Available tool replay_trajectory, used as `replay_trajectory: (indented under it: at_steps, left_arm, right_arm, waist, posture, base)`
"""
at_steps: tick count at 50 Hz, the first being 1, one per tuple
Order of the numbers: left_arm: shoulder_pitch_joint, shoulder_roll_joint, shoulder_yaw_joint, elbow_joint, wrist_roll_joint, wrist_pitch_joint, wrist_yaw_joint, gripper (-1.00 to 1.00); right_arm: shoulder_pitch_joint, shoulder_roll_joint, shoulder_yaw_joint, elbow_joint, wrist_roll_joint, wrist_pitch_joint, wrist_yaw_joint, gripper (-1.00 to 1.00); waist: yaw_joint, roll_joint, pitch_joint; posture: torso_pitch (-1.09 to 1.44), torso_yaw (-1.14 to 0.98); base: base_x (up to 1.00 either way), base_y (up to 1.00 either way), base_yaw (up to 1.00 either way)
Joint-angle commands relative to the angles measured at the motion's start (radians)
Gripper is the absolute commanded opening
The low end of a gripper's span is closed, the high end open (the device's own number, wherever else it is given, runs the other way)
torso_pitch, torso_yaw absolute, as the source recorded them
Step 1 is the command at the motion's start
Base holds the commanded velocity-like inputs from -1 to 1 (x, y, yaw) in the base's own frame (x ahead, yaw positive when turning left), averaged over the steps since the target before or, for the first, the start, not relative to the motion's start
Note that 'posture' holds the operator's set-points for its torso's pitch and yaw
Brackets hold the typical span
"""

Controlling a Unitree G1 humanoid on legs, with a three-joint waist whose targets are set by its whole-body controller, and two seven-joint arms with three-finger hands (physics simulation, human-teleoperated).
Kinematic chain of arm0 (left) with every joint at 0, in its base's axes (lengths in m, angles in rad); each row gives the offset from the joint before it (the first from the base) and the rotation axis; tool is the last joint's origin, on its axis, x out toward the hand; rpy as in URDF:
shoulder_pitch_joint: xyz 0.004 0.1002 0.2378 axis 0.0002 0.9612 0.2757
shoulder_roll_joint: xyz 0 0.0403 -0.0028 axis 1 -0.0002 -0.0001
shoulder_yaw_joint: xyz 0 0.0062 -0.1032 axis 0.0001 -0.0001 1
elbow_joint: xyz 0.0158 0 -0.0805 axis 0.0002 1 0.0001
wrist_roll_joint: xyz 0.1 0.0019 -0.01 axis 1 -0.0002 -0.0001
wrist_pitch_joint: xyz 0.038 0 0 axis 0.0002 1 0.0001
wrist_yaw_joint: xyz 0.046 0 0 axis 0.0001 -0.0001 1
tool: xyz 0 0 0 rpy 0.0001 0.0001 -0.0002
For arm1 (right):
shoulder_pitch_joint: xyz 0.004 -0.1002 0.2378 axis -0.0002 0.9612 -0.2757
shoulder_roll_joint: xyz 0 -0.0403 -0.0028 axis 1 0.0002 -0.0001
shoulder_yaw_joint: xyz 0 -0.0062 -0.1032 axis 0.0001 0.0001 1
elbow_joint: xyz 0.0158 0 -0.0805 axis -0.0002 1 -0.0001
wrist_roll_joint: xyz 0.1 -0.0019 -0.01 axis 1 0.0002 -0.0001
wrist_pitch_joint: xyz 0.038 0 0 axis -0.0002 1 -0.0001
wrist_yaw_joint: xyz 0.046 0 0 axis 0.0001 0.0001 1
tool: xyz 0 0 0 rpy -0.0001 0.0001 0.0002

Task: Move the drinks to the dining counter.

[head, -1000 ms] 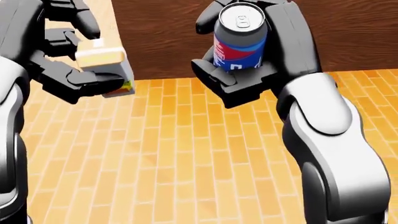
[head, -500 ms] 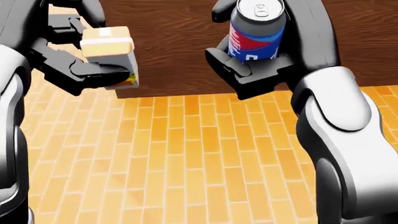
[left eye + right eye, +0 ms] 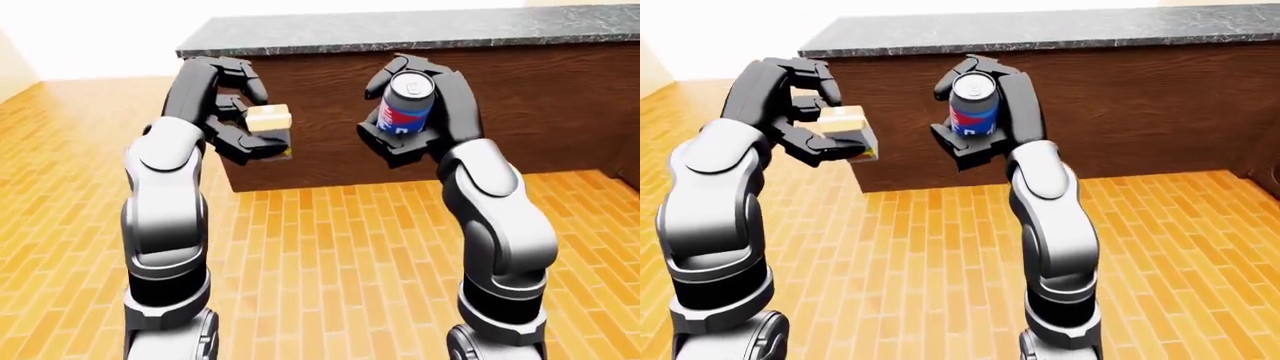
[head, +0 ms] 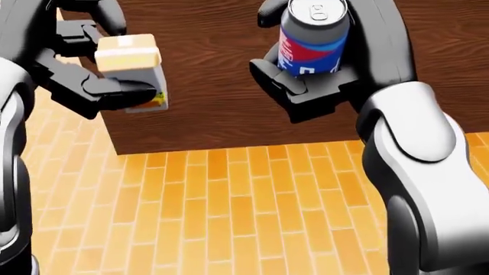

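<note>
Dining counter [image 3: 420, 30] is near. Left hand [image 4: 92, 74] grips juice box [image 4: 131, 66], right hand [image 4: 321, 74] grips can [image 4: 312, 40]. Next: lift & set on top.

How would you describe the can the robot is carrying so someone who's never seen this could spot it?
Find the dark wooden counter with the speckled stone top. Before it, the right hand grips an upright soda can with red and blue bands and a silver pull-tab lid. The left hand holds a boxy tan drink carton, not a round can.
</note>
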Motion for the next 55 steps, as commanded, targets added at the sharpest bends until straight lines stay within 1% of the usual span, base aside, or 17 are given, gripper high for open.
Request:
replay_trajectory:
  at_steps: [1,5,7,8,9,15,19,21,22,24,32,36,37,42,47,50,55]
  left_arm:
    - [-0.036,0.012,0.017,-0.031,0.013,-0.031,0.016,-1.0]
    - [-0.04,0.013,0.016,-0.028,0.014,-0.032,0.015,-1.0]
    - [-0.04,0.013,0.015,-0.034,0.016,-0.027,0.014,-1.0]
    - [-0.038,0.013,0.015,-0.036,0.017,-0.028,0.013,-1.0]
    - [-0.037,0.013,0.016,-0.032,0.016,-0.032,0.014,-1.0]
    - [-0.042,0.016,0.017,-0.043,0.019,-0.02,0.007,-1.0]
    - [-0.043,0.015,0.019,-0.034,0.017,-0.028,0.01,-1.0]
    - [-0.042,0.016,0.02,-0.036,0.016,-0.026,0.01,-1.0]
    - [-0.043,0.016,0.02,-0.033,0.015,-0.029,0.011,-1.0]
    - [-0.047,0.019,0.02,-0.039,0.016,-0.02,0.008,-1.0]
    - [-0.062,0.03,0.024,-0.048,0.015,-0.002,-0.001,-1.0]
    - [-0.067,0.035,0.025,-0.056,0.015,0.009,-0.006,-1.0]
    - [-0.07,0.036,0.026,-0.055,0.014,0.009,-0.006,-1.0]
    - [-0.075,0.039,0.024,-0.058,0.015,0.016,-0.008,-1.0]
    - [-0.08,0.039,0.022,-0.061,0.017,0.022,-0.01,-1.0]
    - [-0.081,0.037,0.023,-0.052,0.015,0.012,-0.007,-1.0]
    - [-0.082,0.038,0.021,-0.058,0.017,0.017,-0.009,-1.0]
  right_arm:
    - [-0.039,-0.001,0.0,-0.036,0.008,-0.044,0.002,-1.0]
    - [-0.041,-0.002,0.0,-0.034,0.008,-0.044,0.002,-1.0]
    - [-0.04,-0.002,0.001,-0.039,0.008,-0.04,0.001,-1.0]
    - [-0.04,-0.002,0.002,-0.041,0.008,-0.038,0.002,-1.0]
    - [-0.039,-0.001,0.001,-0.041,0.008,-0.039,0.001,-1.0]
    - [-0.044,-0.002,0.0,-0.047,0.008,-0.033,0.001,-1.0]
    - [-0.051,-0.001,0.002,-0.05,0.009,-0.025,0.0,-1.0]
    - [-0.053,-0.002,0.002,-0.049,0.008,-0.026,0.0,-1.0]
    - [-0.054,-0.001,0.002,-0.048,0.008,-0.027,0.0,-1.0]
    - [-0.057,-0.001,0.002,-0.048,0.009,-0.025,-0.001,-1.0]
    - [-0.071,-0.004,-0.001,-0.059,0.014,-0.009,-0.005,-1.0]
    - [-0.08,-0.005,-0.001,-0.062,0.016,0.0,-0.007,-1.0]
    - [-0.085,-0.005,-0.001,-0.067,0.017,0.009,-0.009,-1.0]
    - [-0.091,-0.007,-0.003,-0.072,0.019,0.015,-0.01,-1.0]
    - [-0.093,-0.01,-0.002,-0.075,0.023,0.018,-0.008,-1.0]
    - [-0.098,-0.012,-0.004,-0.076,0.024,0.023,-0.008,-1.0]
    - [-0.097,-0.014,-0.005,-0.08,0.026,0.023,-0.009,-1.0]
  waist:
    - [0.002,-0.003,-0.021]
    - [-0.005,0.042,-0.033]
    - [-0.005,0.102,-0.071]
    - [0.0,0.065,-0.023]
    - [-0.006,0.086,0.002]
    - [0.014,0.07,-0.028]
    - [0.025,0.028,-0.032]
    - [0.022,-0.025,-0.045]
    - [0.021,-0.013,-0.048]
    - [0.018,-0.033,-0.008]
    - [-0.002,0.019,-0.027]
    - [-0.001,0.107,-0.053]
    - [-0.001,0.069,-0.043]
    - [0.006,0.084,-0.036]
    - [0.017,0.042,-0.029]
    - [0.021,-0.017,-0.042]
    - [0.01,-0.024,-0.028]
  posture:
    - [0.0,0.0]
    - [0.0,0.0]
    - [0.0,0.0]
    - [0.0,0.0]
    - [0.0,0.0]
    - [0.0,0.0]
    - [0.0,0.0]
    - [0.0,0.0]
    - [0.0,0.0]
    - [0.0,0.0]
    - [0.0,0.0]
    - [0.0,0.0]
    - [0.0,0.0]
    - [0.0,0.0]
    - [0.0,0.0]
    - [0.0,0.0]
    - [0.0,0.0]
  base:
    - [0.44,-0.05,0.0]
    - [0.44,-0.06,0.0]
    - [0.44,-0.06,0.0]
    - [0.44,-0.05,0.0]
    - [0.44,-0.05,0.0]
    - [0.43,-0.06,0.0]
    - [0.41,-0.05,0.0]
    - [0.41,-0.05,0.0]
    - [0.41,-0.06,0.0]
    - [0.4,-0.05,0.0]
    - [0.37,-0.03,0.0]
    - [0.3,0.0,0.0]
    - [0.3,0.0,0.0]
    - [0.29,0.0,0.0]
    - [0.29,0.0,0.0]
    - [0.29,0.0,0.0]
    - [0.29,0.0,0.0]
